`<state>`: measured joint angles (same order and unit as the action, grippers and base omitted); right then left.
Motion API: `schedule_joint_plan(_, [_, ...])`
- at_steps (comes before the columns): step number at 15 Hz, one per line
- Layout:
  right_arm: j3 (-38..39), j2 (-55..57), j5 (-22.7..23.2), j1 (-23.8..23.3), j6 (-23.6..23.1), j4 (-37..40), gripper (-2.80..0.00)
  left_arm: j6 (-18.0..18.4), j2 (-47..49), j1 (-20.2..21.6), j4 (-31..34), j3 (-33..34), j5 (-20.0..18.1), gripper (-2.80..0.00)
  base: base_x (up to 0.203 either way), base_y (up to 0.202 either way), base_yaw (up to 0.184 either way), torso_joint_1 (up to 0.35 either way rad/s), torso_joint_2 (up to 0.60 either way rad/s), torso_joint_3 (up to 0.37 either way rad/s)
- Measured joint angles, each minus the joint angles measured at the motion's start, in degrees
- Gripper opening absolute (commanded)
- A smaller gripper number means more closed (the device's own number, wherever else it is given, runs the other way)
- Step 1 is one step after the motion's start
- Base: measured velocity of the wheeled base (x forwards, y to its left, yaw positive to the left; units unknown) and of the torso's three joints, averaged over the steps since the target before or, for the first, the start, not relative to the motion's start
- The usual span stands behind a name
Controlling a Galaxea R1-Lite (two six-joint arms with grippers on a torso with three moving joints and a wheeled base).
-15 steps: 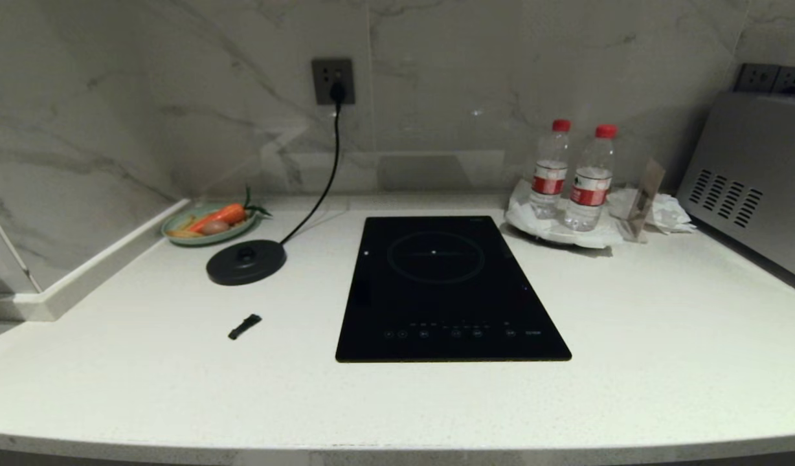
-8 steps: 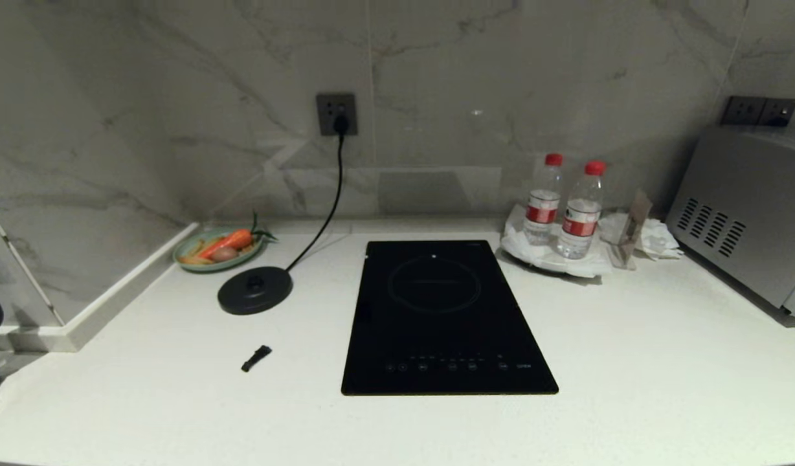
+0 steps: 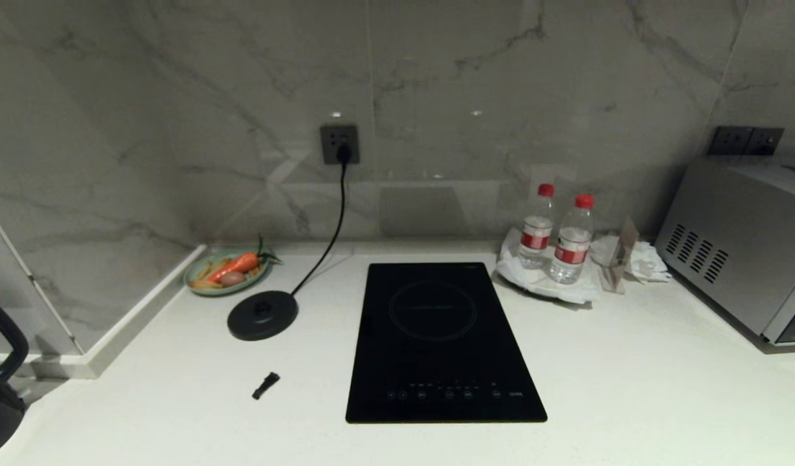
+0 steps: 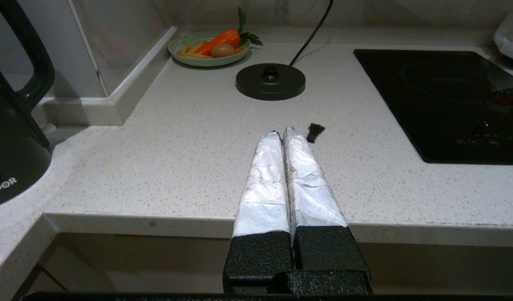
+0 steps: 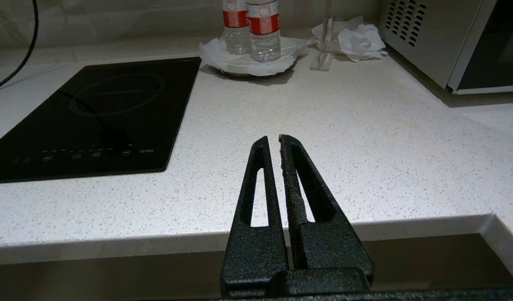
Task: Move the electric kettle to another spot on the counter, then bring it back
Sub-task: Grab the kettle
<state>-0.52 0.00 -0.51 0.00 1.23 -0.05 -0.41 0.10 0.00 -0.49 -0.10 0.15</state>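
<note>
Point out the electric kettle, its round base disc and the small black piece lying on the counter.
electric kettle (image 4: 12, 138), left wrist view, on its black body.
base disc (image 3: 262, 315), head view, on its flat top.
small black piece (image 3: 265, 385), head view, on its middle.

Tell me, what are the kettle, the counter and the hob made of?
Kettle: looks like glossy black plastic, since it shines smoothly; only part shows, so not certain.
Counter: looks like white polished stone or a stone-like composite, with fine dark speckles seen close up.
Hob: likely black glass, flat and mirror-smooth with printed touch marks.
</note>
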Motion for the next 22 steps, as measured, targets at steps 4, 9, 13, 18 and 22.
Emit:
schedule_joint_plan(4, [0.0, 0.0, 0.0, 0.0, 0.0, 0.0, -2.80, 0.0, 0.0, 0.0, 0.0, 0.0, 0.0, -2.80, 0.000, 0.000, 0.000, 0.145, -0.36, -0.215])
schedule_joint_plan(9, [0.0, 0.0, 0.0, 0.0, -0.1, 0.0, -2.80, 0.0, 0.0, 0.0, 0.0, 0.0, 0.0, -2.80, 0.000, 0.000, 0.000, 0.139, -0.34, -0.195])
schedule_joint_plan(13, [0.0, 0.0, 0.0, 0.0, -0.1, 0.0, -2.80, 0.0, 0.0, 0.0, 0.0, 0.0, 0.0, -2.80, 0.000, 0.000, 0.000, 0.151, -0.34, -0.197])
schedule_joint_plan(18, [0.0, 0.0, 0.0, 0.0, -0.2, 0.0, -2.80, 0.0, 0.0, 0.0, 0.0, 0.0, 0.0, -2.80, 0.000, 0.000, 0.000, 0.096, -0.22, -0.115])
schedule_joint_plan(22, [0.0, 0.0, 0.0, 0.0, -0.5, -0.1, -2.80, 0.0, 0.0, 0.0, 0.0, 0.0, 0.0, -2.80, 0.000, 0.000, 0.000, 0.000, 0.00, 0.000])
